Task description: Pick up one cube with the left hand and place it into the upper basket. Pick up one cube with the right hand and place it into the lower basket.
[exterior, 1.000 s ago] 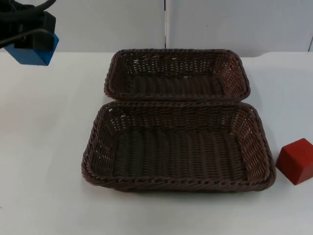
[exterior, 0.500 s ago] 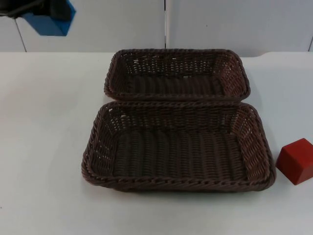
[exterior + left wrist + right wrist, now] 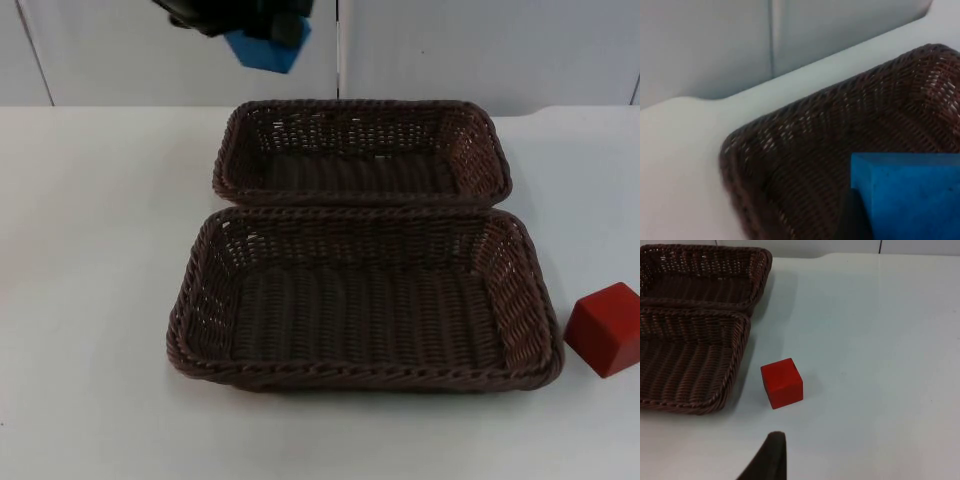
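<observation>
Baskets first: we want the upper basket (image 3: 362, 150) squarely beneath before letting go, clear of the lower basket (image 3: 365, 300). Our left end effector (image 3: 262, 28) pinches the blue cube (image 3: 266, 50) above its far-left rim. The red cube (image 3: 604, 328) sits on the counter (image 3: 100, 300); the right end effector (image 3: 771, 456) waits, open.

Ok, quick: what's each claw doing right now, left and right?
Left claw: closed on the blue cube, up above the far basket.
Right claw: waiting near the red cube; open.
</observation>
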